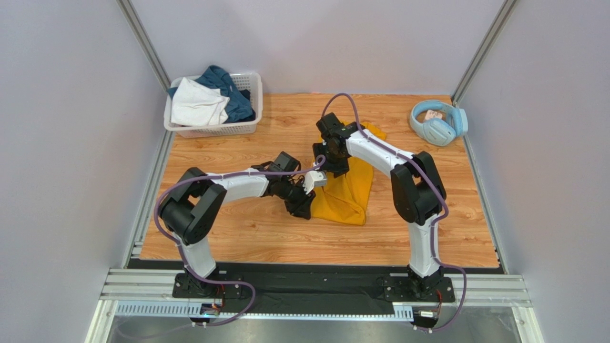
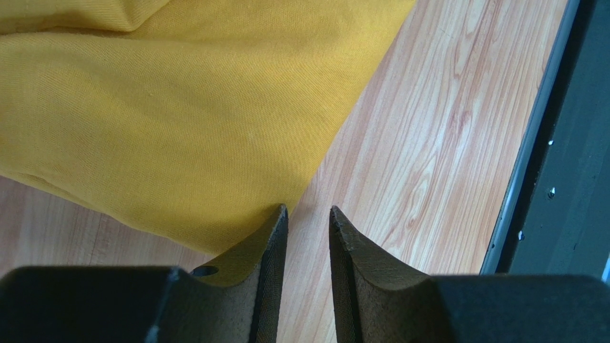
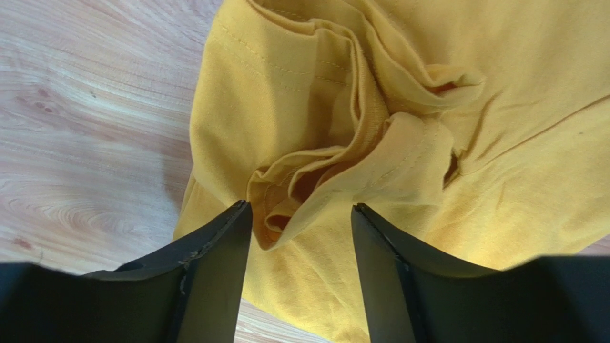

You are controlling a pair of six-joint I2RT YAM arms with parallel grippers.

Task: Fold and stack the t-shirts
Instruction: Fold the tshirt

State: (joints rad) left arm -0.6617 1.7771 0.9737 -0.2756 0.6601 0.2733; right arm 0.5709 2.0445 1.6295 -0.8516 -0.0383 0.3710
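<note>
We see the yellow shirt (image 1: 349, 193) crumpled in the middle of the table (image 1: 243, 229), our right gripper (image 3: 301, 206) spread wide astride a bunched fold, our left gripper (image 2: 308, 209) slightly parted, empty, beside its edge.

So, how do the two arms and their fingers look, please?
Both the left arm and the right arm have white links between bulky black joints. A purple cable runs along each. The fingers are dark, curved and tapering to narrow tips. I see no markings.
</note>
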